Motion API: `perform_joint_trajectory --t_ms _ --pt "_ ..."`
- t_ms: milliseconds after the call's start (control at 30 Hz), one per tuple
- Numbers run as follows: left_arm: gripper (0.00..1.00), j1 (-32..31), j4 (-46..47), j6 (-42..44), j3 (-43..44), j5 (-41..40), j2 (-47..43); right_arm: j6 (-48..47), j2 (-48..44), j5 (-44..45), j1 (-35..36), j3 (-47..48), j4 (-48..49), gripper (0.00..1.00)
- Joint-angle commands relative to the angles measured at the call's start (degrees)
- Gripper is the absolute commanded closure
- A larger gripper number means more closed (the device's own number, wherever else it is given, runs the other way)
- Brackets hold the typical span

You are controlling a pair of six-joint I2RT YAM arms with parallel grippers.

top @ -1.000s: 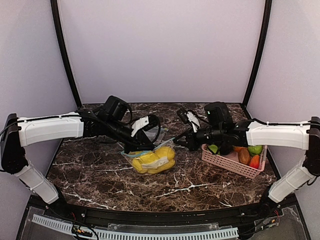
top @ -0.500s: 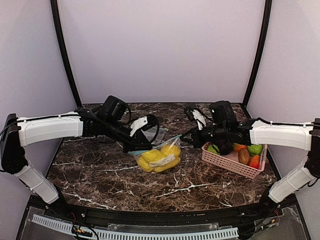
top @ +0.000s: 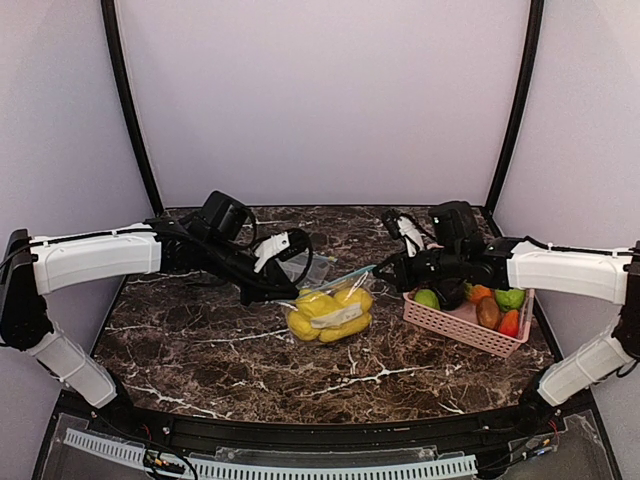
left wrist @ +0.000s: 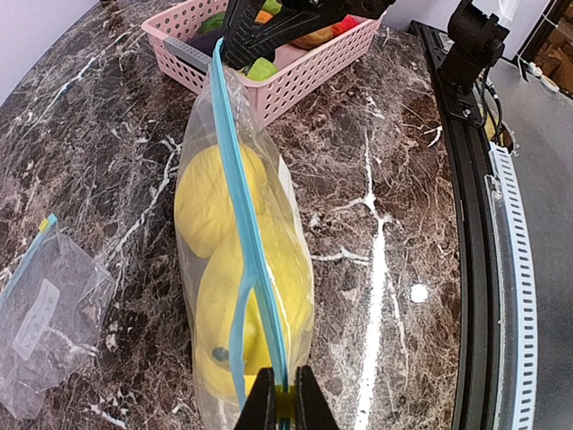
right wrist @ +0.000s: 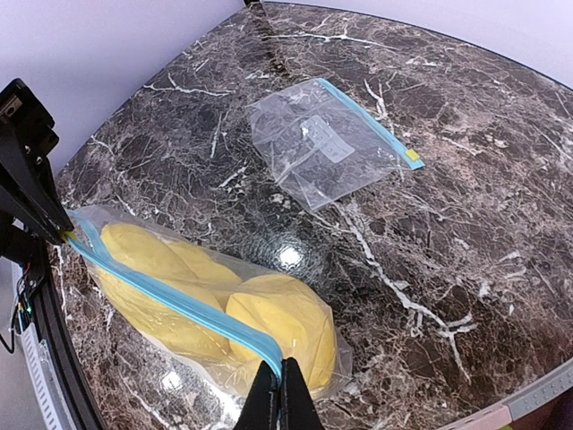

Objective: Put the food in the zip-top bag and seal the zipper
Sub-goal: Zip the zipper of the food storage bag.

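We log the left gripper [left wrist: 279, 399] clamped on one end of the zipper [left wrist: 235, 206] and the right gripper [right wrist: 276, 394] clamped on the other. The zipper's long axis runs straight ahead from each gripper toward the other. The bag [top: 330, 313] of yellow food [left wrist: 215, 193] sags beneath, midway between them.

Clear plastic bag [left wrist: 240, 269] — glossy marble table [top: 200, 352]

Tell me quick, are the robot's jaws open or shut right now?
Left gripper: jaws shut on one end of the zip-top bag.
Right gripper: jaws shut on its other end.
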Motion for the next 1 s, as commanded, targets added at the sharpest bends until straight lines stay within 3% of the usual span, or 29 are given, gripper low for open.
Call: perform_joint_trajectory --t_ms 0,467,967 --pt "0.99 0.7 -4.8 0.0 -1.8 -0.4 -2.6 1.0 -2.2 3.2 -2.2 -1.1 -0.3 1.0" --pt "0.99 2.1 -5.3 -0.6 -2.8 -1.0 -4.5 -0.1 -3.3 1.2 -3.3 -2.1 -0.4 1.0" --pt "0.99 4.5 -2.0 -11.4 -4.4 0.4 -9.1 -2.2 1.1 -13.7 -0.7 2.0 -1.1 1.0"
